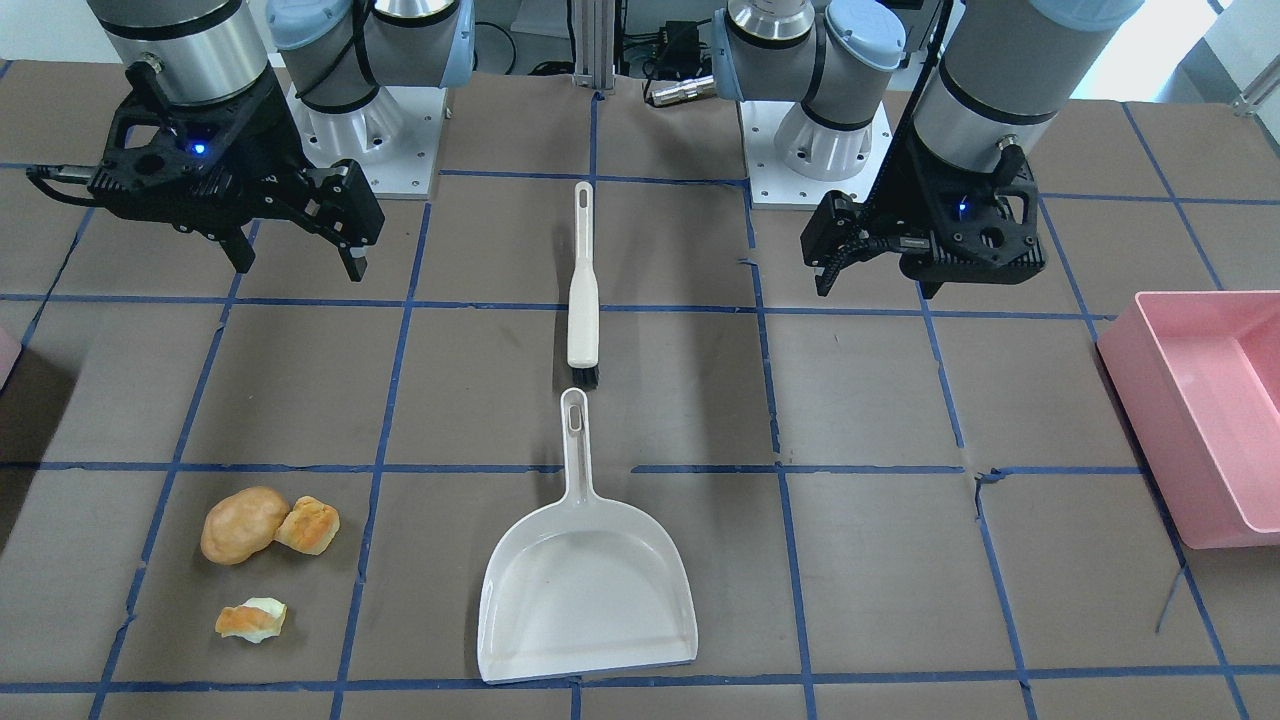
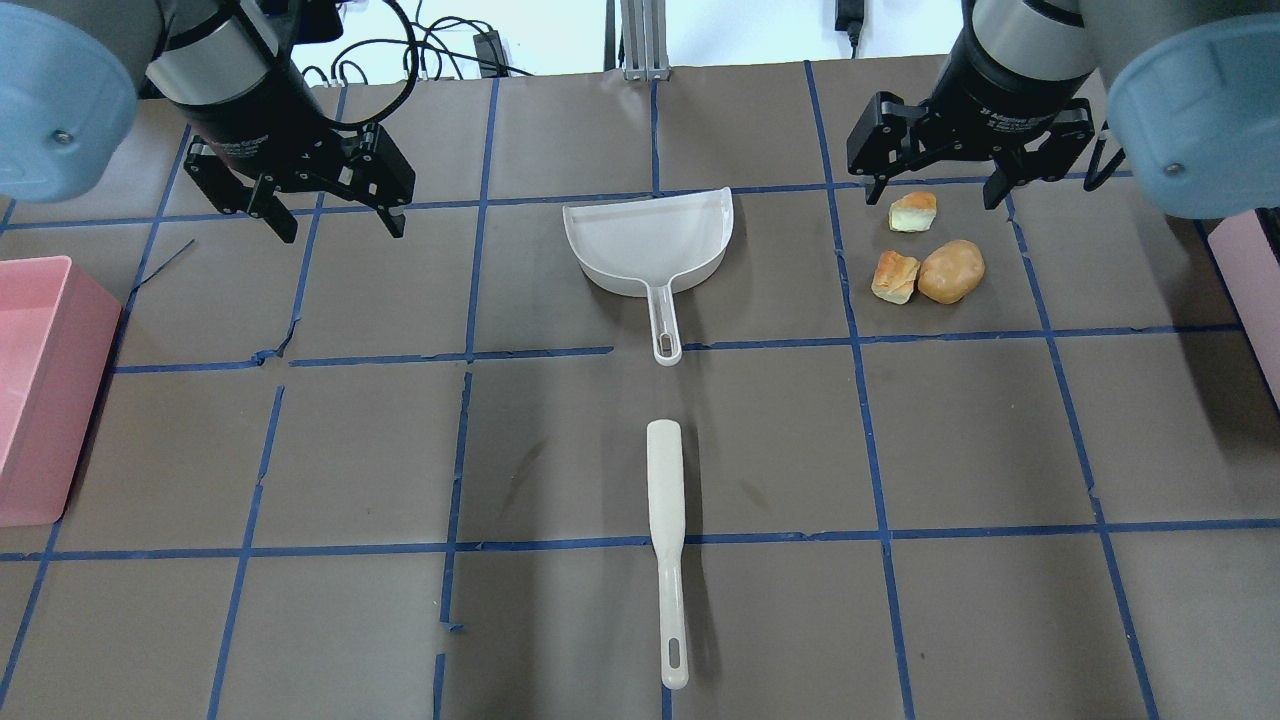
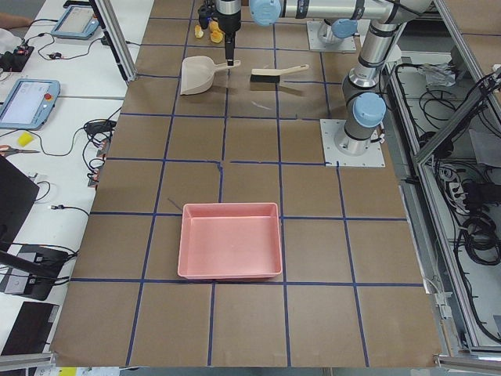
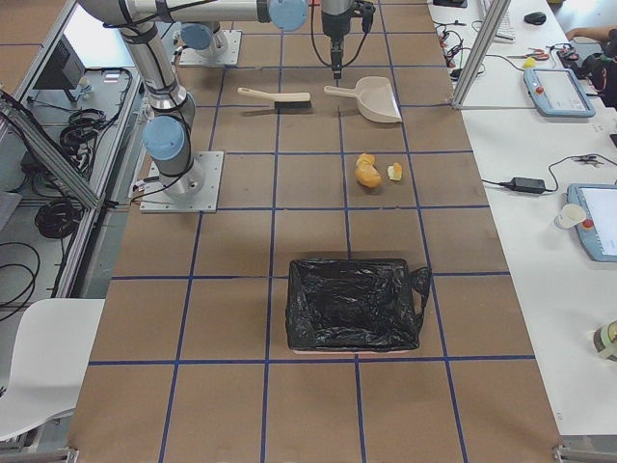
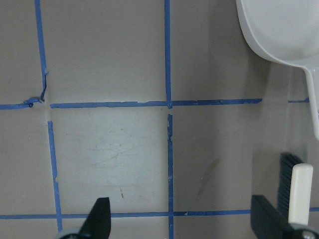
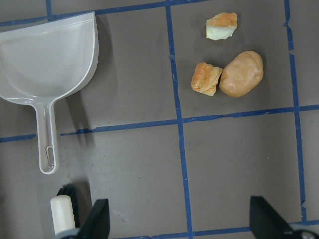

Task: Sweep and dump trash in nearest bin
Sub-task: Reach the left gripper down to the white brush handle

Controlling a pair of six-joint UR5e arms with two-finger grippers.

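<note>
The trash lies together on the table: a tan potato-like lump [image 1: 243,524], a golden bread chunk [image 1: 308,525] and a smaller orange-and-pale-yellow piece [image 1: 252,619]. All three show in the right wrist view: lump [image 6: 241,73], bread [image 6: 206,78], small piece [image 6: 222,26]. The bin shows whole in the right view, lined with a black bag. My right gripper [image 2: 932,192] is open and empty, above the table near the trash. My left gripper [image 2: 340,225] is open and empty, on the other side of the table.
A white dustpan [image 2: 650,245] lies mid-table, with a white brush [image 2: 665,520] in line with its handle. A large pink tub [image 2: 40,380] sits at the table's end on my left. Blue tape lines grid the brown table.
</note>
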